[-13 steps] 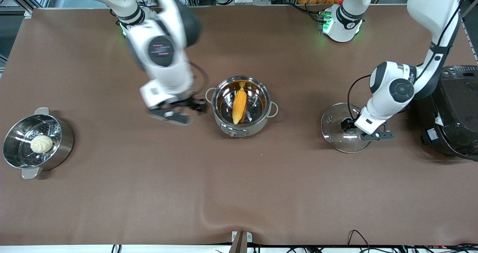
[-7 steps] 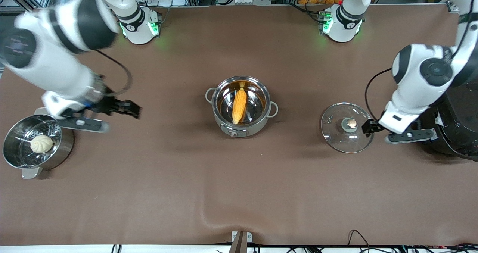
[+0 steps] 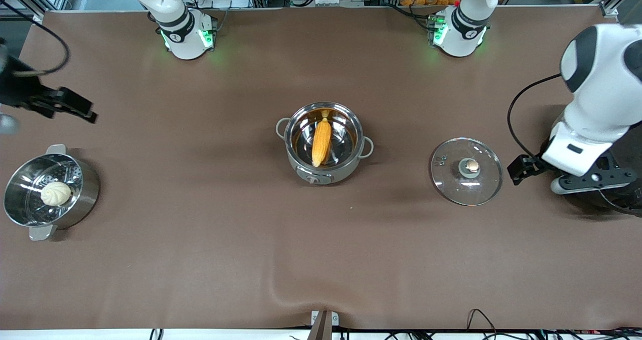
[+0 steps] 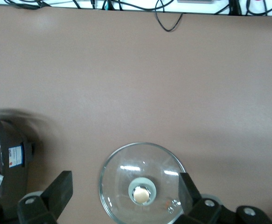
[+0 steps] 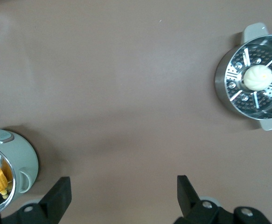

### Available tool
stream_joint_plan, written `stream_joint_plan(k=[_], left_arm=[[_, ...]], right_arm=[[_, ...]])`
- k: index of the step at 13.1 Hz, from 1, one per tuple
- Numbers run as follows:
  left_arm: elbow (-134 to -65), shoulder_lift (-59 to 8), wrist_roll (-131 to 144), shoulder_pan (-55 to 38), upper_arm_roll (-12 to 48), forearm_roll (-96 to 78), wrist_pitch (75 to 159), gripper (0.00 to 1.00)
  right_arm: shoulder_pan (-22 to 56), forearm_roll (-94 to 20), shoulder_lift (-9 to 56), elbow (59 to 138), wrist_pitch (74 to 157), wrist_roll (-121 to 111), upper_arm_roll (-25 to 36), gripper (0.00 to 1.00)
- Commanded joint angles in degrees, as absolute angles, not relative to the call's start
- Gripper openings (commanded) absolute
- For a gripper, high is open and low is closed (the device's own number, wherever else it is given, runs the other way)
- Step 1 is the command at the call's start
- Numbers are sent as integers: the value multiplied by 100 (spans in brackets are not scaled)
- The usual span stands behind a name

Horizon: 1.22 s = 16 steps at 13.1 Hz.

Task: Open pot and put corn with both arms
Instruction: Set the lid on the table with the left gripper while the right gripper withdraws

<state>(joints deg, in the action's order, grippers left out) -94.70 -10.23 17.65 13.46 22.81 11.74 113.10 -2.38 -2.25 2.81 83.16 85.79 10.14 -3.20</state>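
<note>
My left gripper (image 3: 521, 169) hangs spread wide and empty over the table (image 3: 200, 260) at my left arm's end, just beside the glass lid (image 3: 467, 171) and touching nothing; in the left wrist view its two fingers (image 4: 56, 193) stand on either side of that lid (image 4: 142, 183), which lies flat with its knob up. My right gripper (image 3: 67, 105) is up over the table edge at my right arm's end, above the bare cloth near the steamer pot (image 3: 49, 191), its fingers (image 5: 56, 196) likewise parted wide with nothing between them. I count one pot (image 3: 324, 142), standing lidless in the middle of the table with its front knob toward the front camera, and one corn cob (image 3: 321, 141) lying inside it, lengthwise toward that camera. There is one steamer pot holding one white bun (image 3: 55, 193), one glass lid, and one large black cooker (image 3: 619, 179) partly hidden under my left arm. Pot, lid and steamer pot sit well apart from each other, and broad bare cloth stretches between them and down to the table's front edge.
</note>
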Motion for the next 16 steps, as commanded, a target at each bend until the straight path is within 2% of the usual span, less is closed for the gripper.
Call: stream_joint_plan(k=[1, 4, 7, 8, 16], left_arm=[[-8712, -1090, 1469, 1380, 2329, 915, 10426, 100], [-8578, -723, 985, 1311, 2111, 301, 10055, 100], [-8552, -275, 748, -13, 620, 45, 9459, 100], [-8560, -177, 730, -113, 441, -43, 9344, 100], [-8851, 140, 625, -132, 439, -9, 8737, 100]], right_arm=[[-562, -264, 352, 8078, 8403, 756, -439, 100], [-686, -256, 352, 7919, 8017, 476, -439, 100], [-738, -229, 352, 7919, 7797, 300, -422, 100], [-738, -72, 352, 7919, 7691, 116, -431, 100], [-765, 132, 325, 7919, 7541, -272, -439, 100]])
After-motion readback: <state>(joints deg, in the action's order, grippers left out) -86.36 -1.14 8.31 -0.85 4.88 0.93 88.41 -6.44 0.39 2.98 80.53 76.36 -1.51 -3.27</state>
